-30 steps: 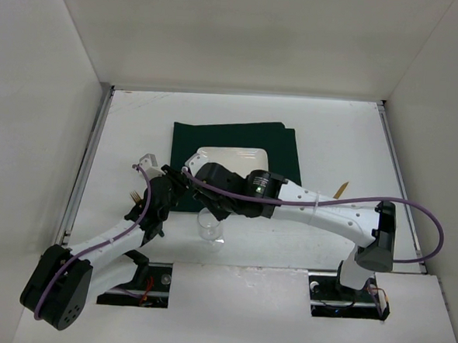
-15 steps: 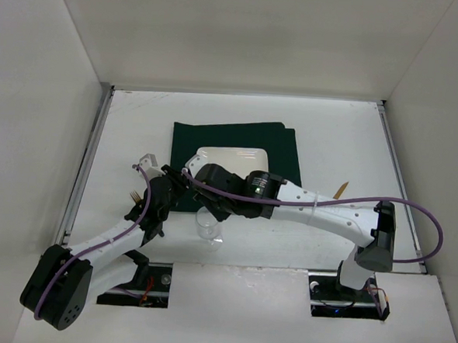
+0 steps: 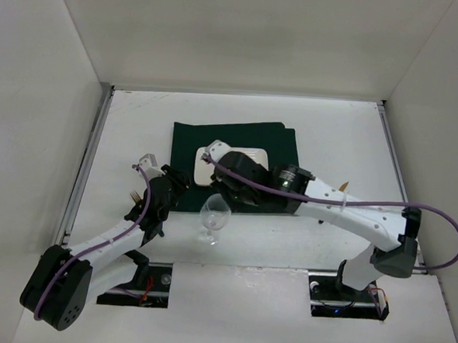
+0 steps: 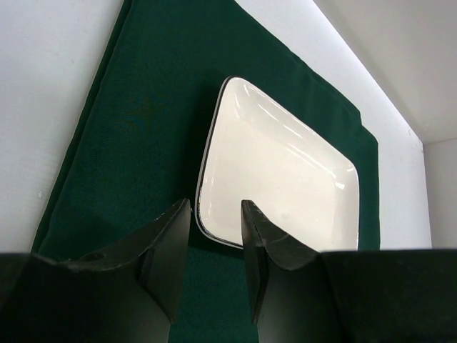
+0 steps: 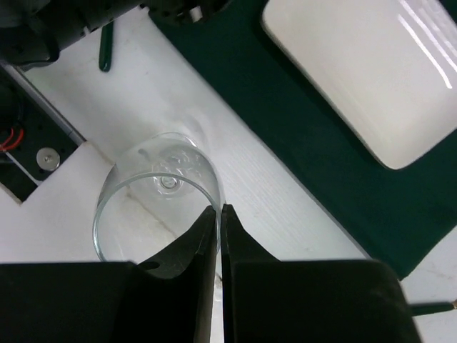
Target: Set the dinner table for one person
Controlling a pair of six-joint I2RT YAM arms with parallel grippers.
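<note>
plate (image 4: 278, 171) sits on placemat (image 4: 143, 143); right hand (image 5: 218, 221) pinches the wine glass (image 5: 161, 179) rim (not yet placed, i judge); left hand (image 4: 214, 214) slightly parted, empty.

The surface (image 3: 340, 139) is matt white with a faint grain. The placemat (image 4: 143, 143) is dull, dark green cloth. The plate (image 4: 278, 171) is glossy white, seemingly glazed. The glass (image 5: 164, 179) is clear, smooth and shiny.
</note>
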